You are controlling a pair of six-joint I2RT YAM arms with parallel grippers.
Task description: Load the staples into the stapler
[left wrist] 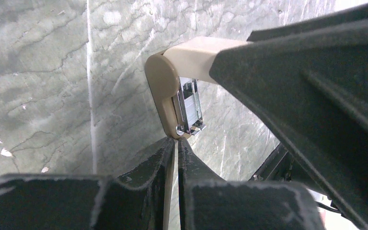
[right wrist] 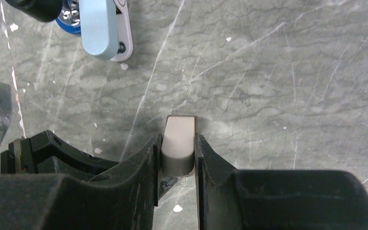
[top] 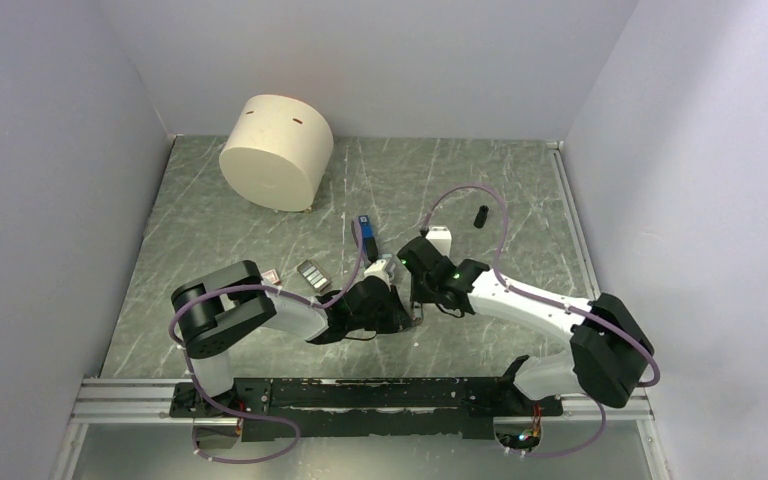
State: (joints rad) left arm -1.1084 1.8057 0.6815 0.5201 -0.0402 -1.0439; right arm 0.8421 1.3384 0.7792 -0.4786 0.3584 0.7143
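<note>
Left gripper [left wrist: 176, 143] jaws pressed all but shut, a thin tan sliver showing in the slit; whether that is held or only seen through, I cannot tell; tips touch the lower end of a beige oval piece [left wrist: 162, 91] with a bright metal channel on one face; right gripper [right wrist: 178, 140] clamps that same piece at its other end.

Both grippers are at the stapler, that same beige piece; both touch it. Staples [top: 310, 274] lie on the table [top: 520, 200] far-left of the stapler, apart from both jaws; left arm [top: 290, 315] is the nearer. Stapler is held by the right gripper [top: 530, 300], its top swung open.

Hard to read: from above the pinch is hidden under the arms; the stapler is partly hidden by the jaws in the right wrist view; strip count is unreadable.
</note>
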